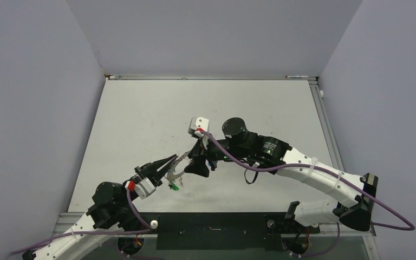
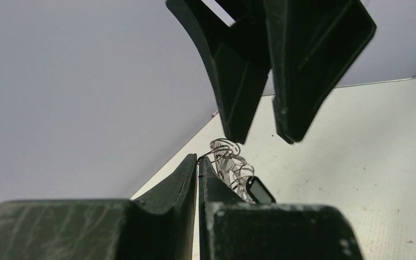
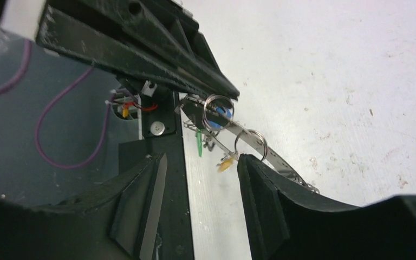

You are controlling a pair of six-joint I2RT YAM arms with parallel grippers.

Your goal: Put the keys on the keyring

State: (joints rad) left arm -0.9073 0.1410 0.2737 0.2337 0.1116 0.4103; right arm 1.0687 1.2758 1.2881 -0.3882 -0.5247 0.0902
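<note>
Pale grey table [image 1: 141,119], lilac-grey walls [image 1: 32,81] on three sides. Toward the table's 6 o'clock edge we note the keyring [image 3: 261,147], edge-on from the right wrist, its band running 10 to 4 o'clock, with blue, yellow and green keys [image 3: 225,112] hanging. The left gripper [image 3: 233,95] is pinched on its upper end; the right gripper [image 3: 201,157] is spread, one finger just beside the band.
</note>
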